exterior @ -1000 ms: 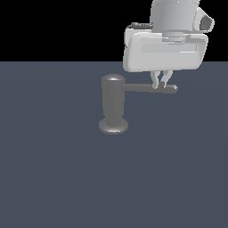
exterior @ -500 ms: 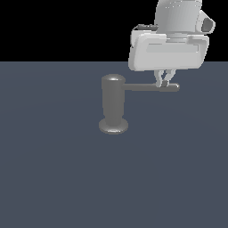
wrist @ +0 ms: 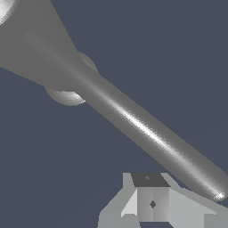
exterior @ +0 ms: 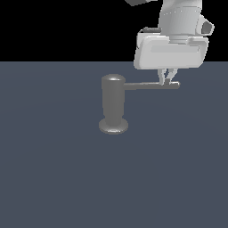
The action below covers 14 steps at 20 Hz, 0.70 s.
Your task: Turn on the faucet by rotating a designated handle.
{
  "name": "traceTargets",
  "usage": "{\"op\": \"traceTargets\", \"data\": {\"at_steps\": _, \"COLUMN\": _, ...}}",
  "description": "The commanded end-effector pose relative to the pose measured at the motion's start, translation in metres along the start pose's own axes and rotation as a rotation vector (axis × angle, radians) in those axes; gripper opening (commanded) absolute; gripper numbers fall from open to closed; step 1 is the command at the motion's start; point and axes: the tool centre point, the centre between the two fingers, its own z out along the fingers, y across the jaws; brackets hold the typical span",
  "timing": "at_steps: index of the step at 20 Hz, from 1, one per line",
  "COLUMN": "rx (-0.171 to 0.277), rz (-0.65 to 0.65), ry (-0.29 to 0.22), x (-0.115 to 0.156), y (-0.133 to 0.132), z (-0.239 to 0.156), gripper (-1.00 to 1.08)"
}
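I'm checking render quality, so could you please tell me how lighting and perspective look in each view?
Exterior view: flat, even light, black upper background, no clear cast shadow by the faucet. Wrist view: a bright glare streak runs along the handle, and perspective swells its near part; the end effector shows only partly.

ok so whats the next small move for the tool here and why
Probably a short sideways push against the handle to keep it swinging around the faucet. The tool already sits by the rod's outer tip, where leverage is best; whether it touches the rod is unclear.
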Motion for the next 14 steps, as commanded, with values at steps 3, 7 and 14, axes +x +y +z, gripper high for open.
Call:
{"op": "traceTargets", "data": {"at_steps": 3, "rx": 0.0, "rz": -0.005, "ry": -0.005, "x": 0.013, "y": 0.007, "z": 0.005, "gripper": -1.0}}
{"op": "traceTargets", "data": {"at_steps": 7, "rx": 0.001, "rz": -0.002, "ry": -0.007, "x": 0.022, "y": 0.016, "z": 0.006, "gripper": -1.0}}
{"op": "traceTargets", "data": {"at_steps": 14, "rx": 0.003, "rz": 0.003, "ry": -0.011, "x": 0.037, "y": 0.03, "z": 0.008, "gripper": -1.0}}
